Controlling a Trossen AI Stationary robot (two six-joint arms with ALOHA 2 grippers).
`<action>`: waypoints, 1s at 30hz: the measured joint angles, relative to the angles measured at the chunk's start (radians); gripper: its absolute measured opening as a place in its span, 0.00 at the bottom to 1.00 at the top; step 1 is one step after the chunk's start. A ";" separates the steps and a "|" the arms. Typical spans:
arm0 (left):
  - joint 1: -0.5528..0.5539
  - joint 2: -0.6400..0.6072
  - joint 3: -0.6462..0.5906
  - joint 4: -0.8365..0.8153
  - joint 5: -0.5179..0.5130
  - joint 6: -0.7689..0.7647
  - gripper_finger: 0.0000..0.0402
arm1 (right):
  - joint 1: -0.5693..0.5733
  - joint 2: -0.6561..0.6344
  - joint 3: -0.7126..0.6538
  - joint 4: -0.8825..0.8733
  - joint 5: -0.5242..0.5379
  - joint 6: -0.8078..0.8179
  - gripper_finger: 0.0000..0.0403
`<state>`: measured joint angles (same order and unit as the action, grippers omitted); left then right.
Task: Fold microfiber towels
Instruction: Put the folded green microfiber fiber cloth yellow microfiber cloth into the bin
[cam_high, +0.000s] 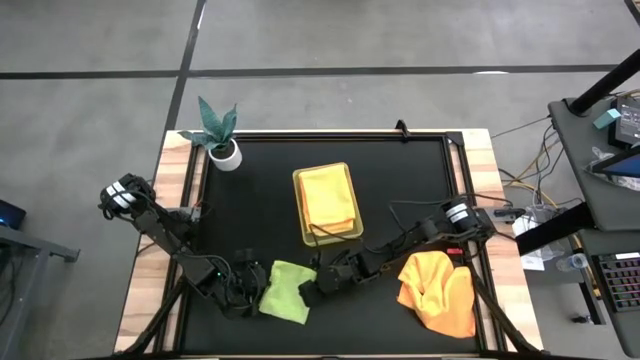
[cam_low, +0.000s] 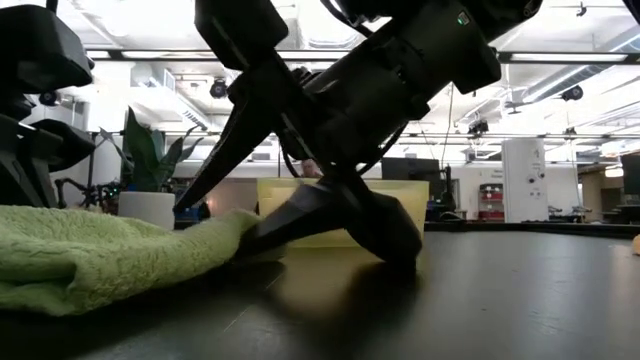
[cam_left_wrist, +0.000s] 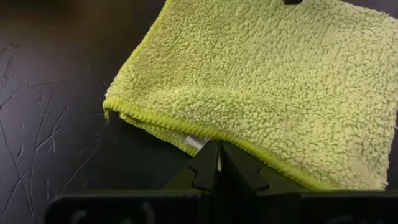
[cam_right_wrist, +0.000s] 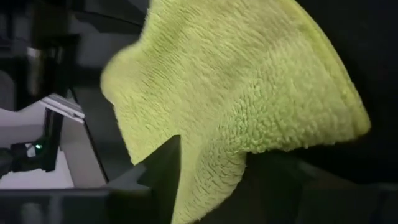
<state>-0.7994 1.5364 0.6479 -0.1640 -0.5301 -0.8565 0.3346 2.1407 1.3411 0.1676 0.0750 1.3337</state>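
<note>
A light green microfiber towel (cam_high: 285, 291) lies folded on the black table near its front edge. My left gripper (cam_high: 248, 287) is at the towel's left edge, shut on it. My right gripper (cam_high: 312, 292) is at the towel's right edge and is open. One of its fingers (cam_low: 330, 228) is low on the table and the other (cam_low: 225, 150) is raised over the towel (cam_low: 90, 255). An orange towel (cam_high: 440, 292) lies crumpled at the front right. Pale yellow towels (cam_high: 327, 198) lie in a tray. My left gripper pinches the green towel's hemmed edge (cam_left_wrist: 205, 135) between its two fingers, where two layers and a white label (cam_left_wrist: 196, 142) show. It comes slanting down from the table's left. The towel lies flat on the table. My right gripper has the towel's right edge (cam_right_wrist: 211, 155) between its open fingers. The low finger (cam_low: 300, 228) lies on the table against that edge. It comes slanting down from the table's right.
A yellow-green tray (cam_high: 303, 228) stands mid-table behind the towel. A potted plant (cam_high: 220, 135) is at the far left corner. Black frame rails (cam_high: 465, 180) border the black mat, with bare mat between the tray and the table's left side.
</note>
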 joint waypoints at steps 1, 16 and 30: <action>0.000 0.000 0.000 0.000 0.000 -0.001 0.01 | -0.001 0.000 0.004 0.008 0.013 -0.007 0.41; 0.000 0.000 0.000 0.052 0.003 0.006 0.01 | -0.006 0.001 0.016 0.040 0.115 -0.134 0.15; -0.007 -0.042 0.005 0.012 0.045 0.034 0.01 | -0.018 -0.088 0.007 -0.132 0.121 -0.374 0.02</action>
<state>-0.8062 1.4945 0.6525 -0.1522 -0.4850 -0.8227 0.3166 2.0529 1.3479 0.0354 0.1955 0.9601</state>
